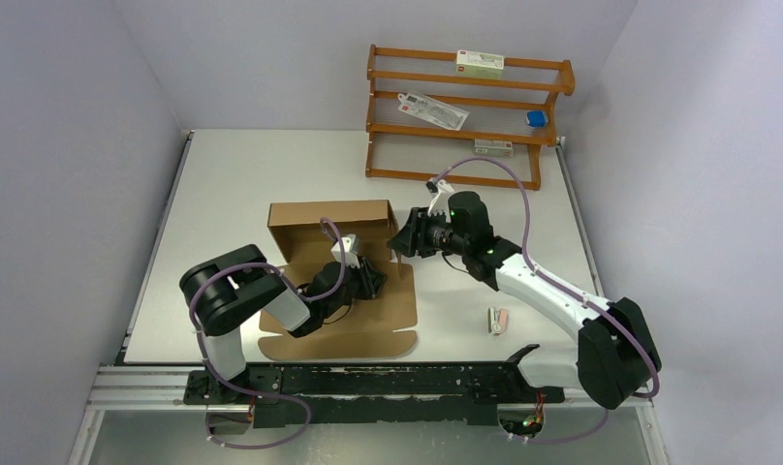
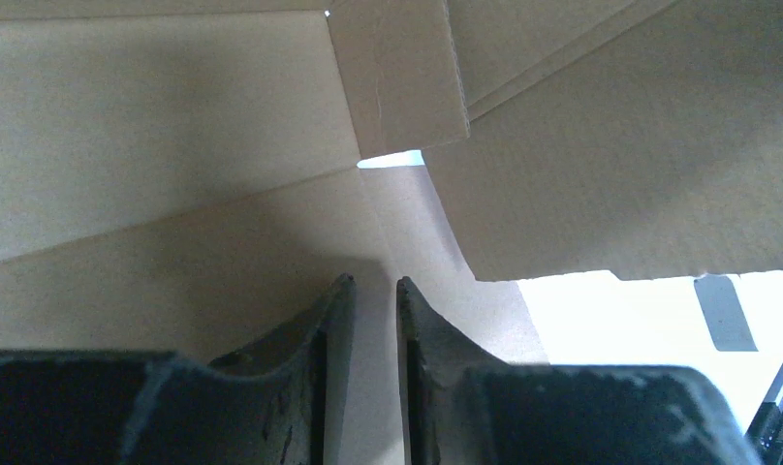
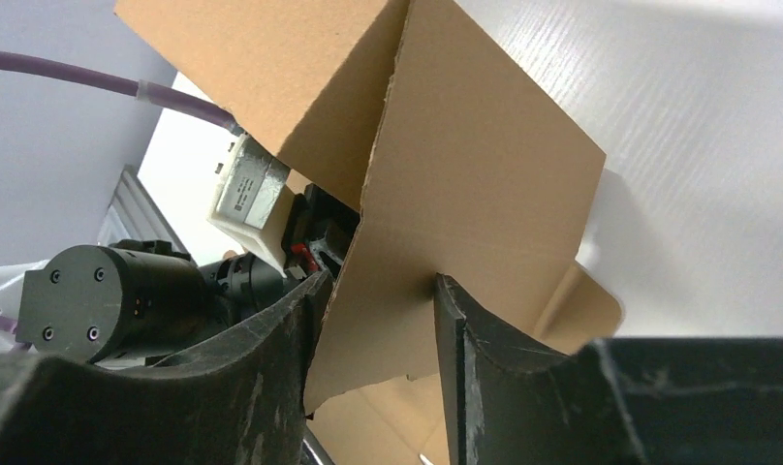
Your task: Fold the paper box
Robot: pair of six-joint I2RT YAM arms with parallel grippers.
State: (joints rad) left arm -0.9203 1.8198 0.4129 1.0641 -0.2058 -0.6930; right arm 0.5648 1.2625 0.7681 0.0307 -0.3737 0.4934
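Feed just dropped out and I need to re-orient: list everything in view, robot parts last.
paper box: one, brown, table centre, partly folded.
rack: one, orange-brown wood, table's far right.
carton: one, white-green, rack's top shelf.
flat packet: one, white, rack's middle.
small block: one, blue, rack's right end.
small carton: one, whitish, lower shelf.
small item: one, pink-white, table's near right.
table: one, white.
left gripper: one, black, over the box's floor panel, jaws nearly together.
right gripper: one, black, at the box's right flap, jaws apart.
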